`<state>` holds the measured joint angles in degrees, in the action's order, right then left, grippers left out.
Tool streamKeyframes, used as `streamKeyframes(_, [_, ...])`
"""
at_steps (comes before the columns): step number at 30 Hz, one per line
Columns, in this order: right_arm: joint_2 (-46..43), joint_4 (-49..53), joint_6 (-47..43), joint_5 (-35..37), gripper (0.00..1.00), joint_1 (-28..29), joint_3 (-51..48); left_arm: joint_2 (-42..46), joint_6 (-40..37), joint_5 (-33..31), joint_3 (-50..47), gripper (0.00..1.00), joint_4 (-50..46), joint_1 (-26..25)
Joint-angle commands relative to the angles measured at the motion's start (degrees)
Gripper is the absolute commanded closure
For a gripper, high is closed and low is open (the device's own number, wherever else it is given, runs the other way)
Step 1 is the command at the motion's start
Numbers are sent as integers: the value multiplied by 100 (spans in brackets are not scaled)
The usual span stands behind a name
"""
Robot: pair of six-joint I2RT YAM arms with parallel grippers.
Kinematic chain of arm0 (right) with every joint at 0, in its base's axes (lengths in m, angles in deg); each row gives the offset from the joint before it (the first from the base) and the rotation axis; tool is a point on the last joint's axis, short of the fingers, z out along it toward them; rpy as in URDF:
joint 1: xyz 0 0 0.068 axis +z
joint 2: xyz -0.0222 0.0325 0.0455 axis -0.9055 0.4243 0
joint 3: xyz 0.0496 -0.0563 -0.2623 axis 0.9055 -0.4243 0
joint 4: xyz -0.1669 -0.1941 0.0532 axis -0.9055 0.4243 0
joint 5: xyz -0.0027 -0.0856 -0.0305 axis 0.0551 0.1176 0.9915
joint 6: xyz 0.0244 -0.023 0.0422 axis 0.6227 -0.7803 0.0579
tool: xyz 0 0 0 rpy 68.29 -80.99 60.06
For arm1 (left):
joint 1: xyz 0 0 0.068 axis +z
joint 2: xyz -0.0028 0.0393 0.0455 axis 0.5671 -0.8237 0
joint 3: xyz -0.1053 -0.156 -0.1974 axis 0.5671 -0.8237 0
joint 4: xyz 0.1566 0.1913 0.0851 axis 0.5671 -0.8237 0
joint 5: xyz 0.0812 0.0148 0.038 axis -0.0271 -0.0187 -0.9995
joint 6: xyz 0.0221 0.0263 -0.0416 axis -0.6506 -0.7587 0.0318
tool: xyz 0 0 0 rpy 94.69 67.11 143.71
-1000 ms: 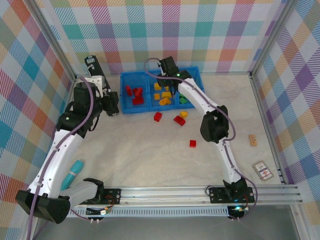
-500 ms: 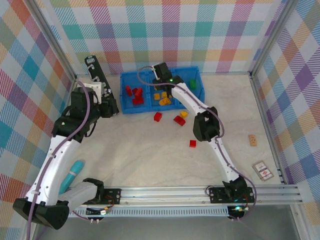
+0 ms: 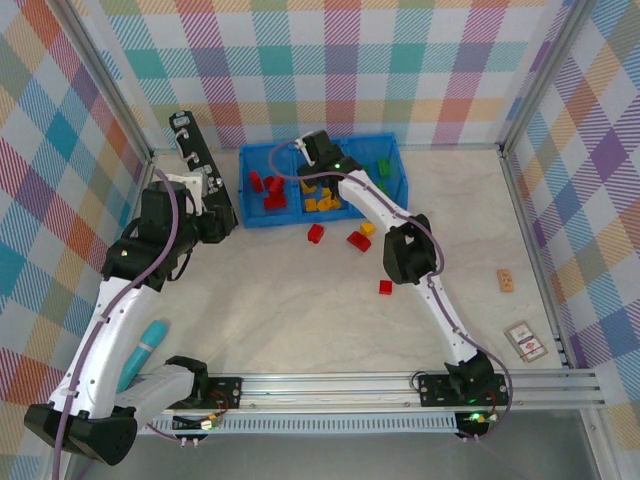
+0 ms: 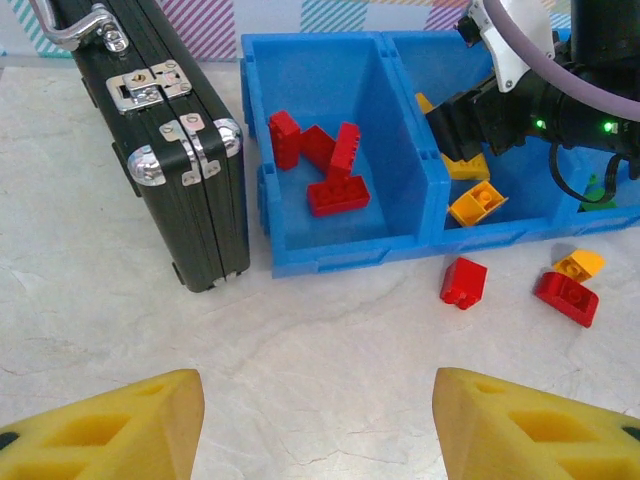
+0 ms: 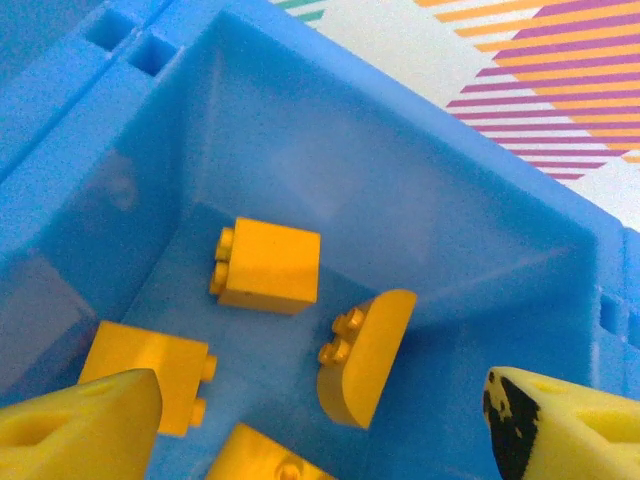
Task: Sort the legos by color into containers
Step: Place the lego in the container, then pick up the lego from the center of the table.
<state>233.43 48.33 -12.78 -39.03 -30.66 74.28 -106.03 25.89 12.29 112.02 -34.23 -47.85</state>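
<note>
Shifted leftward over the middle compartment [image 5: 300,130], the right claw [image 5: 320,428] now gapes wide, empty, above yellow legos [image 5: 268,265]. The left claw [image 4: 320,432] hangs half-open, empty. The nearest loose red lego [image 4: 464,281] lies ahead-right of it on the worktop [image 4: 300,340], likely its pick.

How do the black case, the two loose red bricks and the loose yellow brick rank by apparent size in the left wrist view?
1. black case
2. left red brick and right red brick: about alike, not ranked
3. yellow brick
</note>
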Motion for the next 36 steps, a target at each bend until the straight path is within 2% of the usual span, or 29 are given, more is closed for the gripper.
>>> streamKeyframes(1, [-916,23,-50,94,15,57,-94,-25,114,250,-52,38,61,64])
streamKeyframes(5, [-1533,597,490,432,15,43,-439,-40,174,335,-87,38,135,64])
streamKeyframes(7, [-1933,766,774,361,16,6,-903,-56,194,245,-85,38,110,64])
streamKeyframes(11, [-2686,1157,1523,-107,20,-173,-1655,-180,190,-13,13,38,-147,64])
streamKeyframes(16, [-3305,1692,2449,-604,28,-398,-2308,-148,251,85,5,37,-129,60])
streamKeyframes(20, [-3732,1679,3071,-1123,30,-475,-3176,-170,269,177,14,37,-109,59])
streamKeyframes(25, [-4021,1538,3407,-1455,30,-522,-4075,-225,261,209,91,33,-220,61])
streamKeyframes(29, [-3927,1490,3425,-1685,29,-603,-4540,-284,226,269,158,31,-267,56])
streamKeyframes(36, [-3598,1353,3353,-1759,23,-819,-4729,-370,234,291,348,28,-421,59])
